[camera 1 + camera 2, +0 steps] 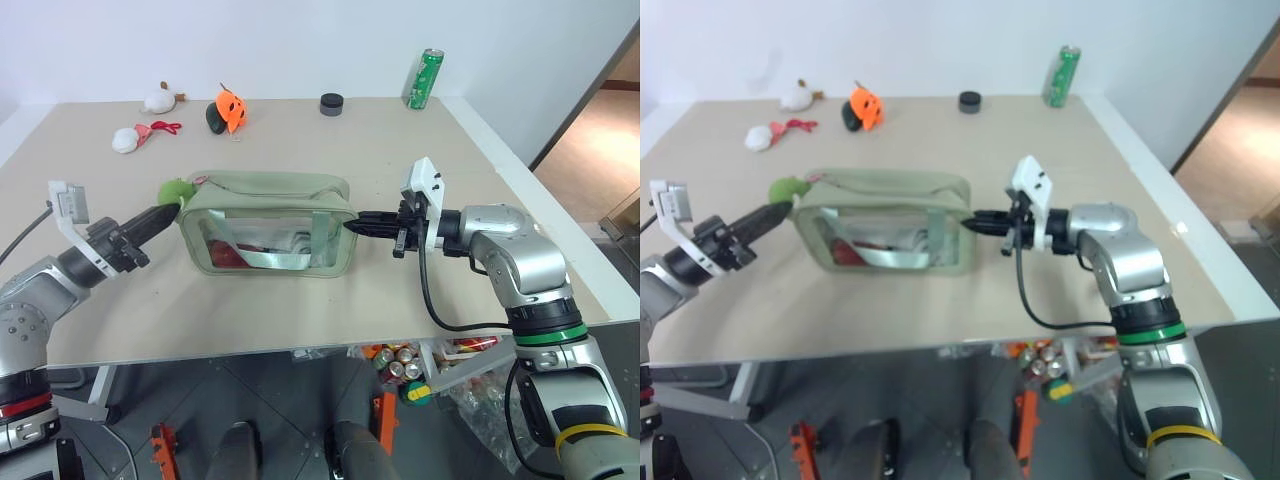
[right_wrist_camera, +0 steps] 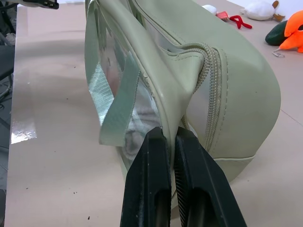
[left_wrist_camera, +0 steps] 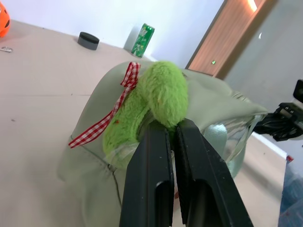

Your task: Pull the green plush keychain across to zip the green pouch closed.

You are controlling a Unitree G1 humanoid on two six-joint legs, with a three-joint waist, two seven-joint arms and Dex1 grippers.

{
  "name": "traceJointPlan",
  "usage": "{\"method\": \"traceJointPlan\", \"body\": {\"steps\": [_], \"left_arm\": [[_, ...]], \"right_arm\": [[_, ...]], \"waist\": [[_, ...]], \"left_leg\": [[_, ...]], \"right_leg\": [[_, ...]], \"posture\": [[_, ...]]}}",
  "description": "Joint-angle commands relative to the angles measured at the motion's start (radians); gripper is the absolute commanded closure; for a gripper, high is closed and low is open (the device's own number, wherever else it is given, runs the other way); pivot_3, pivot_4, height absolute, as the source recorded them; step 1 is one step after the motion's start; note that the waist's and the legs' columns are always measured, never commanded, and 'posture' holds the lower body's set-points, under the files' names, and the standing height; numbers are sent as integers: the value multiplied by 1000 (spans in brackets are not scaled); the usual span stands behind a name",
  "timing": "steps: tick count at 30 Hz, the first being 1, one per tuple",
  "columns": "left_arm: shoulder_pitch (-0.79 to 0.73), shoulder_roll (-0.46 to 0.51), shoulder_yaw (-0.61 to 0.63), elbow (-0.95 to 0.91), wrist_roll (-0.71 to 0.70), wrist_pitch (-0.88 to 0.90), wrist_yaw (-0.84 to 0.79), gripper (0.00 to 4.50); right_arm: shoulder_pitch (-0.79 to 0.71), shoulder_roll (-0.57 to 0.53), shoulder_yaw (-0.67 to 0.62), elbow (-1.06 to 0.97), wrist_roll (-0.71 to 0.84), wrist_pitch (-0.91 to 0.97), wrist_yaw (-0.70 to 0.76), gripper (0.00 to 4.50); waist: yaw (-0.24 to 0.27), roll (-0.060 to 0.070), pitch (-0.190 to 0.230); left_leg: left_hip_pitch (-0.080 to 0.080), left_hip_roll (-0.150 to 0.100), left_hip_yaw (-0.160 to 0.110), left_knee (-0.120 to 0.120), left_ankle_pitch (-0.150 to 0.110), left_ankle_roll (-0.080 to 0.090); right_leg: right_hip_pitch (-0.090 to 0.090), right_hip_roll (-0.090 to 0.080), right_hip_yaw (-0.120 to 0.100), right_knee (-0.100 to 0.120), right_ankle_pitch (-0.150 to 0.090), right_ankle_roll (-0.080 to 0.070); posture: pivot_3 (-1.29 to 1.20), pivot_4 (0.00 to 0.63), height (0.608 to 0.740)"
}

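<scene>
Lying near the middle of the table (image 1: 120, 320), the green pouch (image 1: 268, 222) is the landmark. At its left end, the left gripper (image 1: 172, 209) is clenched on the green plush keychain (image 3: 158, 101). At its right end, the right gripper (image 1: 352, 227) pinches the pouch's edge beside the zipper (image 2: 211, 90).
</scene>
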Motion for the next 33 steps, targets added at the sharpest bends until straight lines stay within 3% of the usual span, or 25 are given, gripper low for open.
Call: {"method": "traceJointPlan", "body": {"steps": [1,8,11,15,23,33], "left_arm": [[-22,20,43,-23,-37,-13,1,4422],[-101,19,-14,-44,-23,-21,9,4422],[-165,21,-87,-75,10,-25,-7,4422],[-278,52,-307,-120,156,-71,-90,4422],[-346,65,-425,-64,270,-116,-178,4422],[-371,64,-392,-37,257,-86,-186,1128]], "right_arm": [[-5,-17,-19,-31,-5,-9,1,4500],[-12,-15,-15,-23,-12,-14,6,4500],[-14,-14,-13,-22,-12,-14,8,4500],[-20,-11,-13,-22,-12,-13,8,4500],[1,-18,-24,-49,-7,-3,-5,4500],[14,-23,-31,-64,-4,4,-15,4500]], "waist": [[0,0,0],[1,-1,0],[1,-1,0],[2,-1,1],[-1,-1,1],[-1,-1,1]], "left_leg": [[0,0,0,0,0,0],[0,0,0,0,0,0],[0,0,0,0,0,0],[-1,-1,0,0,0,0],[0,0,0,-4,0,-1],[0,0,1,-5,0,-1]], "right_leg": [[0,0,0,0,0,0],[0,0,0,0,0,0],[0,0,0,0,0,0],[0,0,0,-1,0,1],[-2,2,2,-2,2,5],[-2,2,3,-2,1,5]], "posture": [[0,150,740],[0,150,740],[0,150,740],[0,150,740],[0,150,740],[0,150,740]]}}
